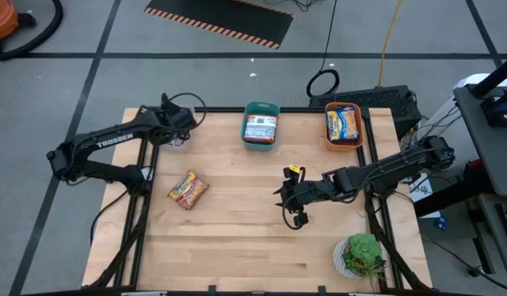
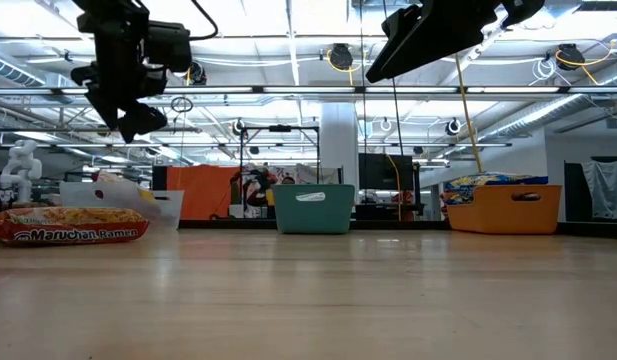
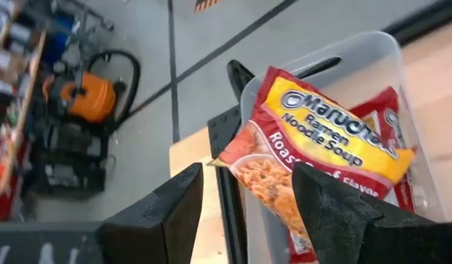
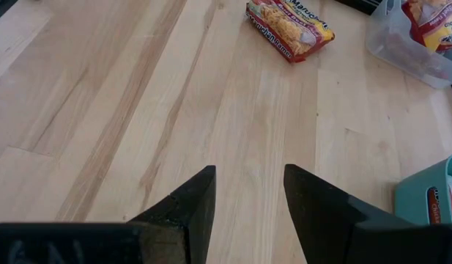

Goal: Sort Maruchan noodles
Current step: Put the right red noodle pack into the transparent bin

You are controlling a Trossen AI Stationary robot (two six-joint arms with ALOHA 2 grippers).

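My left gripper (image 3: 247,191) hangs open above the clear bin (image 3: 343,55) at the table's far left corner (image 1: 175,141). A red-and-yellow Maruchan packet (image 3: 321,132) lies tilted in that bin on another red packet (image 3: 390,117); one finger stands in front of its lower edge. My right gripper (image 4: 249,183) is open in the air over the middle of the table (image 1: 282,201), with nothing between its fingers. One more red-and-yellow packet (image 1: 187,189) lies flat on the table at the left (image 4: 290,28).
A teal bin (image 1: 260,125) with a packet stands at the far edge's middle. To its right is an orange bin (image 1: 343,123) holding a blue-and-yellow packet. A green potted plant (image 1: 361,253) sits at the near right corner. Bare wood lies between the arms.
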